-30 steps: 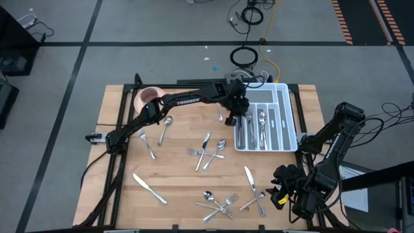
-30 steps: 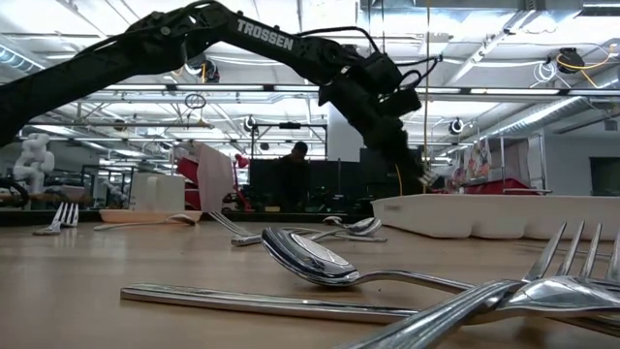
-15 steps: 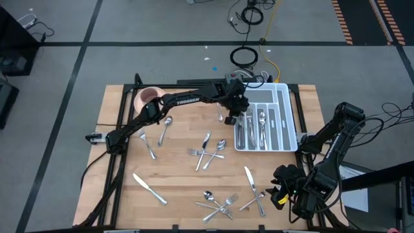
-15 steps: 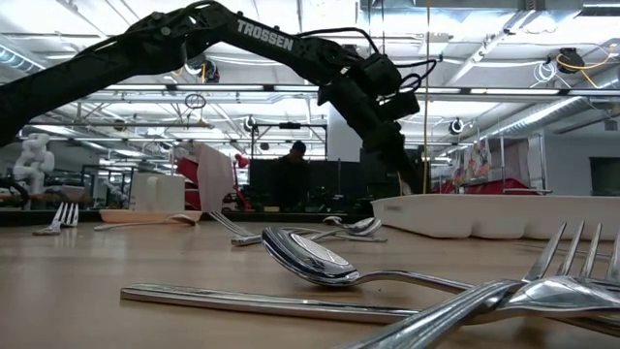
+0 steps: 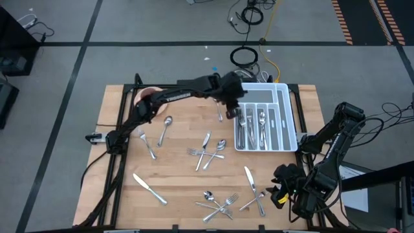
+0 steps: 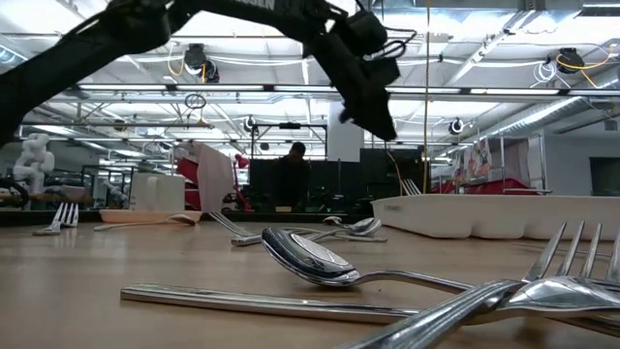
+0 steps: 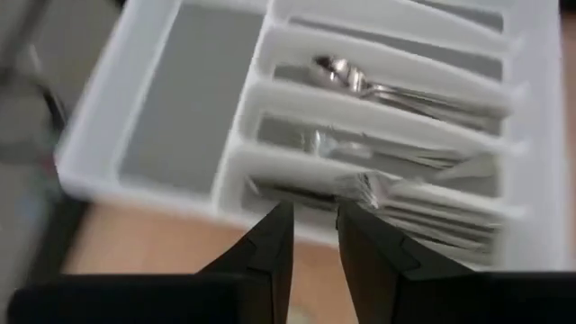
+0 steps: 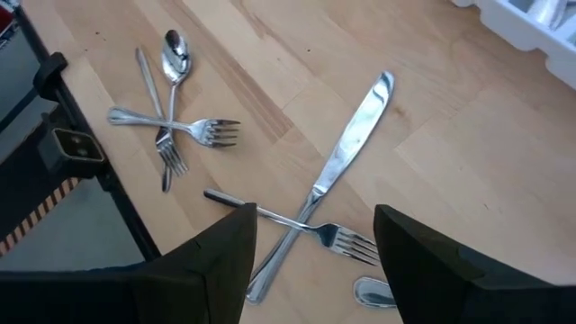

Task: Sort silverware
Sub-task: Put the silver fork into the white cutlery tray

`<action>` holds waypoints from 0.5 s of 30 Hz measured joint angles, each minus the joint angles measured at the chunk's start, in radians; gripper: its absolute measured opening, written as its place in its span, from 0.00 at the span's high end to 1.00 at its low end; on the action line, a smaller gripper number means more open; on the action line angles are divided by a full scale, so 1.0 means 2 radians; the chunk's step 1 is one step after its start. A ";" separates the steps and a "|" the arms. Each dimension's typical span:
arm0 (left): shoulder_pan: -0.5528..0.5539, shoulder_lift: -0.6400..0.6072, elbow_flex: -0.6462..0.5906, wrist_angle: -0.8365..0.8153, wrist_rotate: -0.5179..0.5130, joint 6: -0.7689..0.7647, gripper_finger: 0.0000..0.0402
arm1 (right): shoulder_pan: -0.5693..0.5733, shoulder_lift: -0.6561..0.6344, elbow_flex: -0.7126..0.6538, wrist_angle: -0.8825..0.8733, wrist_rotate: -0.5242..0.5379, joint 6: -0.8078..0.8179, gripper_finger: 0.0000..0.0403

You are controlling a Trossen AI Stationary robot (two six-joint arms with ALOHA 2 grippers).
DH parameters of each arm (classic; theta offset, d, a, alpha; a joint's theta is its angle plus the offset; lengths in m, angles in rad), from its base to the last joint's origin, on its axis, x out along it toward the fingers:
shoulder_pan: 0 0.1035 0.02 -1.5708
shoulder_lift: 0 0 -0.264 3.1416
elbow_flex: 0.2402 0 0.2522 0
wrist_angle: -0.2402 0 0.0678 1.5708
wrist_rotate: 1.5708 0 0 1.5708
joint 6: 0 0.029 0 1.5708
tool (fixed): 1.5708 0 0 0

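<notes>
**A:** Where is the left tool (image 5: 234,109) relative to the white divided tray (image 5: 291,123)?

**B:** It hangs above the tray's edge nearest the pink cup (image 5: 146,97), lifted clear of the compartments. In the left wrist view its two dark fingers (image 7: 270,247) stand slightly apart with a narrow gap between them, and nothing sits in that gap.

**A:** And what lies in the tray?

**B:** Spoons (image 5: 262,123), forks (image 7: 423,209) and other pieces lie lengthwise in its long compartments; the wide compartment at the end shows only its grey floor.

**A:** The rest of the silverware?

**B:** Scattered over the wooden surface (image 5: 174,171) on the cup's side of the tray. A spoon (image 5: 166,126) and a fork (image 5: 147,144) lie near the cup. A crossed cluster (image 5: 207,150) lies just beside the tray. A table knife (image 5: 150,188) lies well apart from the tray, and a tangle of forks and a spoon (image 5: 218,204) lies along the surface's front edge.

**A:** The right tool (image 8: 310,261)?

**B:** It waits beyond the tray at the surface's corner, fingers spread wide and holding nothing, above a knife (image 8: 346,162) crossed with a fork (image 8: 315,229).
</notes>
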 joint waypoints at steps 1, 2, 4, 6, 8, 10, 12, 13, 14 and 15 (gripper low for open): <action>0.001 -0.005 0.000 -0.012 0.005 -0.035 0.77 | 0.000 0.000 0.000 -0.003 0.000 0.004 0.46; 0.001 -0.007 0.000 -0.019 0.005 -0.061 0.77 | 0.000 0.000 0.000 -0.006 0.001 0.006 0.46; 0.001 -0.009 0.000 -0.019 0.006 -0.088 0.77 | 0.000 0.000 0.000 -0.008 0.004 0.006 0.46; 0.000 -0.006 0.000 -0.019 0.024 -0.101 0.77 | 0.000 0.000 0.000 -0.011 0.015 0.006 0.46; -0.001 0.004 0.000 -0.018 0.049 -0.102 0.77 | 0.000 0.000 0.000 -0.012 0.027 0.006 0.46; -0.001 0.020 -0.001 -0.025 0.052 -0.095 0.77 | 0.000 0.000 0.000 -0.013 0.028 0.006 0.46; 0.000 0.034 -0.002 -0.041 0.048 -0.093 0.77 | 0.000 0.000 0.000 -0.012 0.027 0.006 0.46; 0.000 0.039 -0.002 -0.053 0.048 -0.100 0.77 | 0.000 0.000 0.000 -0.011 0.027 0.006 0.46; 0.000 0.043 -0.002 -0.062 0.047 -0.106 0.77 | 0.000 0.000 0.000 -0.010 0.026 0.006 0.46; 0.000 0.044 -0.002 -0.071 0.047 -0.112 0.77 | 0.000 0.000 0.000 -0.009 0.026 0.006 0.46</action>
